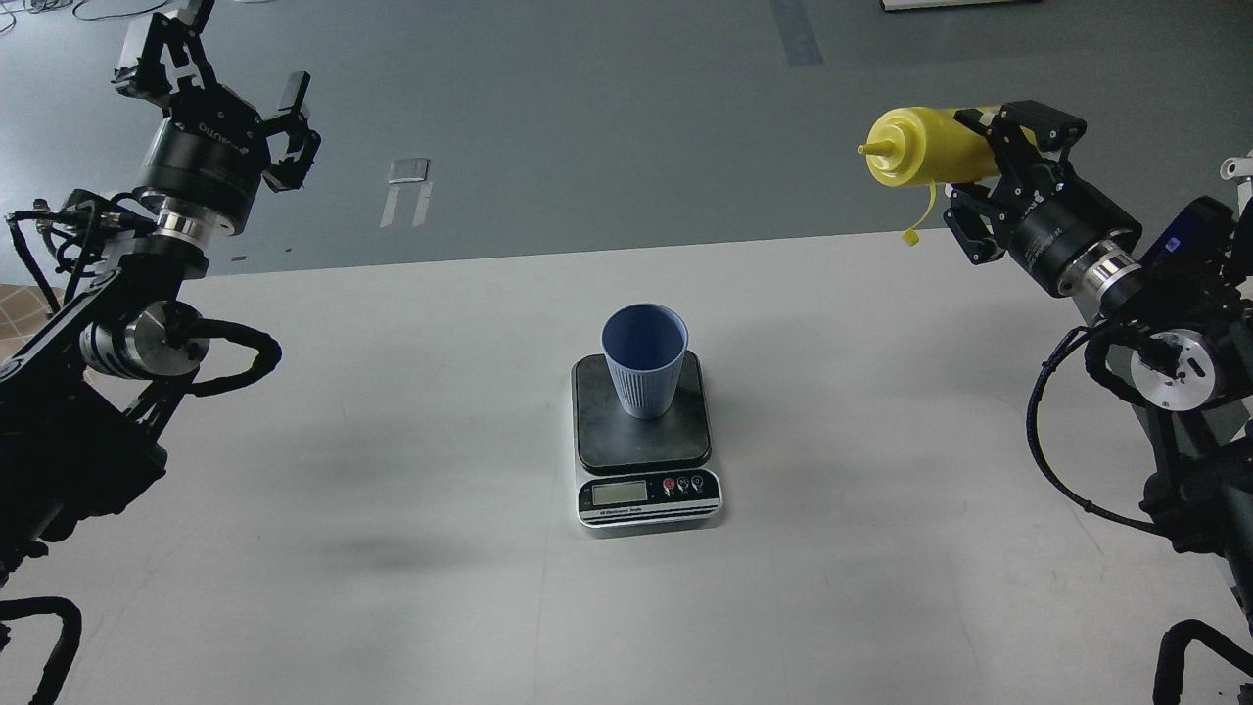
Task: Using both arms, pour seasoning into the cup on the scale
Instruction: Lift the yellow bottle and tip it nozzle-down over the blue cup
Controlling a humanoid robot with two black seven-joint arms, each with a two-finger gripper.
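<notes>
A light blue ribbed cup (643, 359) stands upright on the dark plate of a small scale (642, 450) at the middle of the white table. My right gripper (989, 157) is shut on the yellow seasoning bottle (920, 147), held high at the upper right and tipped on its side, nozzle pointing left, its open cap hanging on its tether. The bottle is well to the right of the cup and above it. My left gripper (220, 69) is open and empty, raised at the upper left, far from the cup.
The white table (392, 490) has its far edge just behind the scale and a rounded corner at the right. A white chair base (1155, 299) and another white surface stand off the table's right side. Grey floor lies beyond.
</notes>
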